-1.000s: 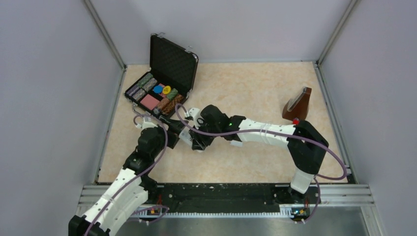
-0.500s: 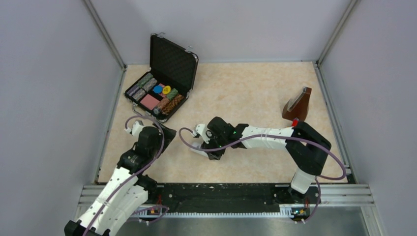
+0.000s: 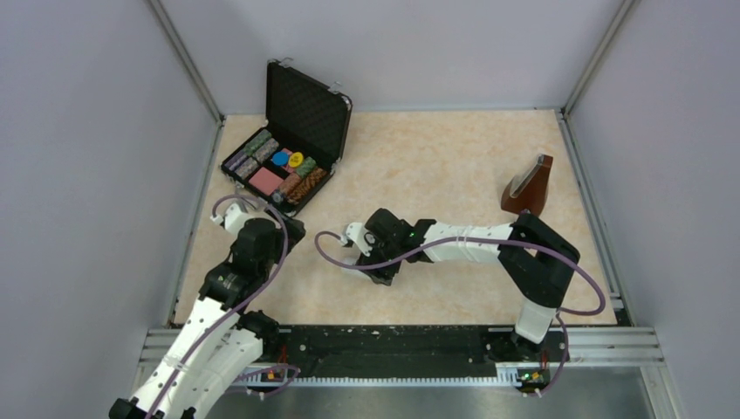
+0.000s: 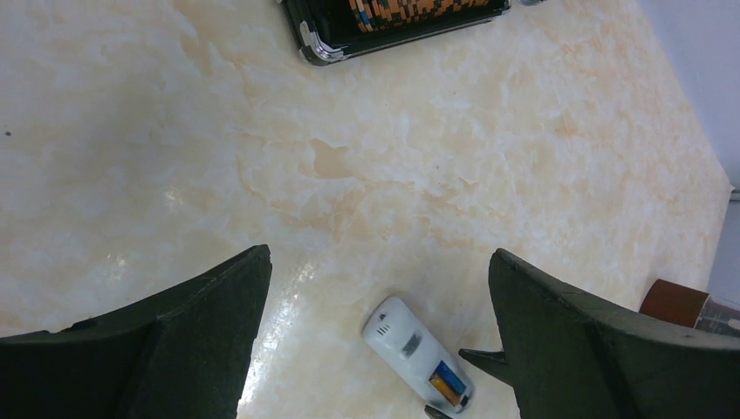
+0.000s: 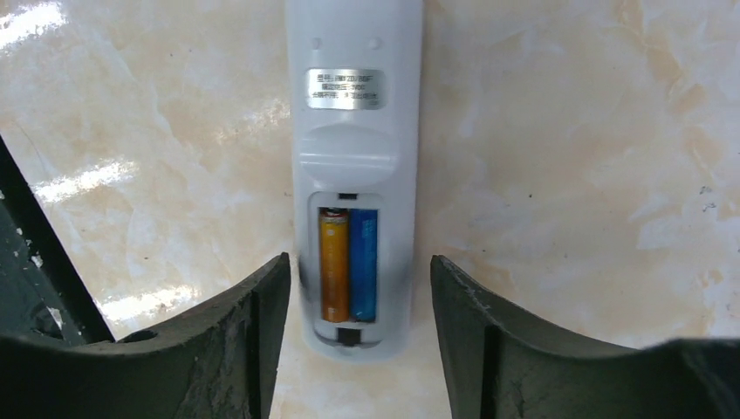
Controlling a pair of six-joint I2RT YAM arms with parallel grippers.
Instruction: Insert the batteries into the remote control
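The white remote control (image 5: 353,131) lies flat on the table, back side up, with its slot uncovered. The orange battery (image 5: 333,262) and the blue battery (image 5: 363,262) sit side by side in the slot. My right gripper (image 5: 356,275) is open, its jaws on either side of the remote's battery end with small gaps. In the top view the right gripper (image 3: 373,262) is at the table's middle over the remote (image 3: 351,266). My left gripper (image 4: 380,262) is open and empty, above and to the left of the remote (image 4: 410,345). In the top view the left gripper (image 3: 292,230) is apart from it.
An open black case (image 3: 288,166) with coloured chips stands at the back left; its corner shows in the left wrist view (image 4: 393,22). A brown wedge-shaped object (image 3: 528,185) stands at the right side.
The two grippers were together at the table's middle a second ago. The left arm has drawn back to the left, and the right gripper has shifted slightly nearer and stays over the remote.
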